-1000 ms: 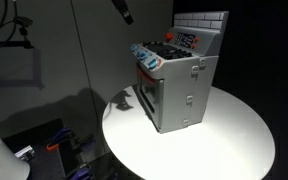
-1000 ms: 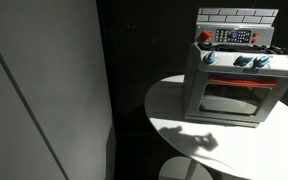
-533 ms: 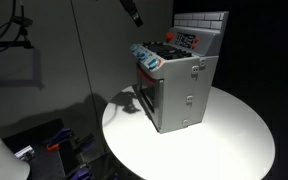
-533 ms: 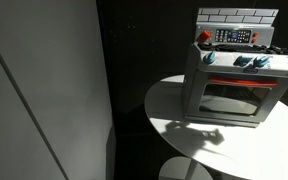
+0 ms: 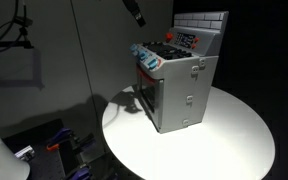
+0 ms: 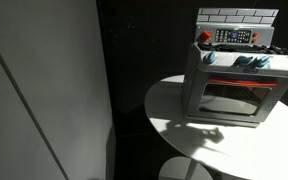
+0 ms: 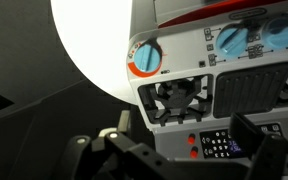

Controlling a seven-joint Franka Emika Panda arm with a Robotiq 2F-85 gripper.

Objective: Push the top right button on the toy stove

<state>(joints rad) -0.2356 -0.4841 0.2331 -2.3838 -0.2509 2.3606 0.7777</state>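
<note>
— Grey toy stove (image 5: 179,85): where does it sit for you?
— On the white round table (image 5: 229,140), close to one edge. Its oven door faces the camera in an exterior view, toy stove (image 6: 234,75).
— What has just changed?
— Over the last second your gripper (image 5: 136,13) has slid along the top of the frame towards the stove. Most of that came early, and lately it has barely crept. Its shadow (image 6: 210,134) on the table has shifted with it (the arm itself is outside the view that faces the oven door). You are high and short of the stove, touching nothing.
— And the pincer?
— The wrist view shows the gripper (image 7: 189,160) spread apart with nothing held. The grey control strip (image 7: 219,145) lies just ahead of it.
— So where does that leave you?
— I judge the approach about half made. You have yet to come down onto the control strip (image 5: 187,40), and the buttons look small, so leading with one fingertip may serve best. Which button is the top right one I cannot tell at this size.
</note>
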